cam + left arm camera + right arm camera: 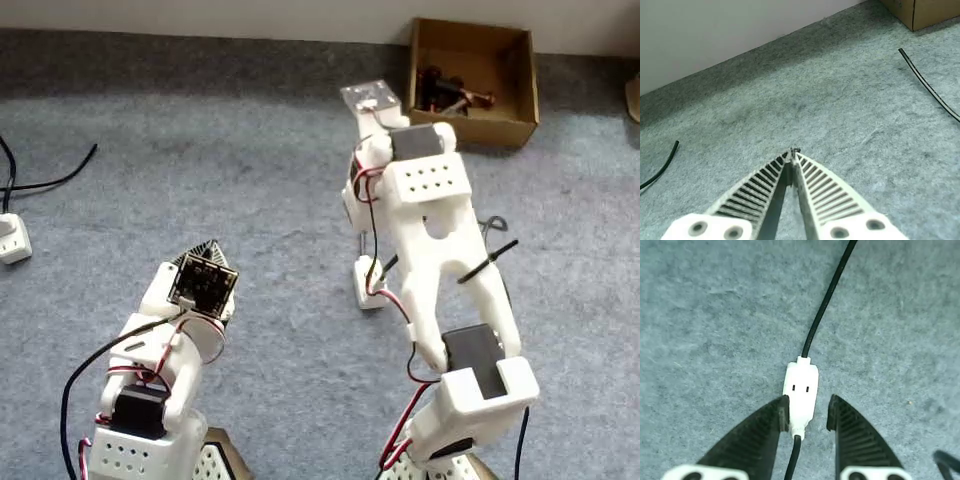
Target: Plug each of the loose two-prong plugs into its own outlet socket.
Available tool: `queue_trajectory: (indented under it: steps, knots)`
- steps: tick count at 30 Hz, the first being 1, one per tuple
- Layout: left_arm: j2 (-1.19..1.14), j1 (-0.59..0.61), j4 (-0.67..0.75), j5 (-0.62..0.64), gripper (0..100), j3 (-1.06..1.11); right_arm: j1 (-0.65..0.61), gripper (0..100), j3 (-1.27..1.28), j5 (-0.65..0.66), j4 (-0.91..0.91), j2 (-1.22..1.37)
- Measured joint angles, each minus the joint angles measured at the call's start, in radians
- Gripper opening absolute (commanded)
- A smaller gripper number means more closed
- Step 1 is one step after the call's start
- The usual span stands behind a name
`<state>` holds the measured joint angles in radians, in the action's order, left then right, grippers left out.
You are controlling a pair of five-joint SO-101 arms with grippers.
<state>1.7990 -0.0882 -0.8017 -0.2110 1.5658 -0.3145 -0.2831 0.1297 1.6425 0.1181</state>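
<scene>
A white outlet socket (800, 390) lies on the grey carpet with two slots facing up and a black cable (825, 305) leaving each end. My right gripper (808, 400) hangs over it, open, with both black fingers still well above it. From above, the right arm (430, 220) stretches across the middle of the floor. My left gripper (792, 152) is shut on nothing, low over bare carpet, at the lower left in the high view (208, 250). A second white socket (10, 240) sits at the far left edge.
An open cardboard box (470, 70) with small parts stands at the back right by the wall. Loose black cable ends lie on the carpet (930, 85) (660, 167). Another black cable (50, 180) runs to the far-left socket.
</scene>
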Motion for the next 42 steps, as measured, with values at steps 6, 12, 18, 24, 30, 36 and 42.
queue_trajectory:
  steps: [6,12,18,24,30,36,42]
  knots:
    - [0.0,0.0,0.0,0.0,1,0.0,0.014,12.3,-0.252,0.0,0.098,-0.008]
    - [0.0,0.0,0.0,0.0,1,0.0,0.051,12.3,-0.255,0.0,0.101,-0.081]
    - [0.0,0.0,0.0,0.0,1,0.0,0.11,12.1,-0.186,0.0,0.101,-0.21]
    - [0.0,0.0,0.0,0.0,1,0.0,0.109,12.1,-0.008,0.0,0.101,-0.425]
    - [0.0,0.0,-0.009,0.0,1,0.0,0.132,12.0,0.153,0.0,0.101,-0.614]
    - [0.0,0.0,-0.04,0.0,1,-0.037,0.213,11.9,0.304,0.011,0.101,-0.758]
    - [0.0,0.0,-0.123,0.021,1,-0.135,0.222,7.7,0.514,0.035,0.075,-0.898]
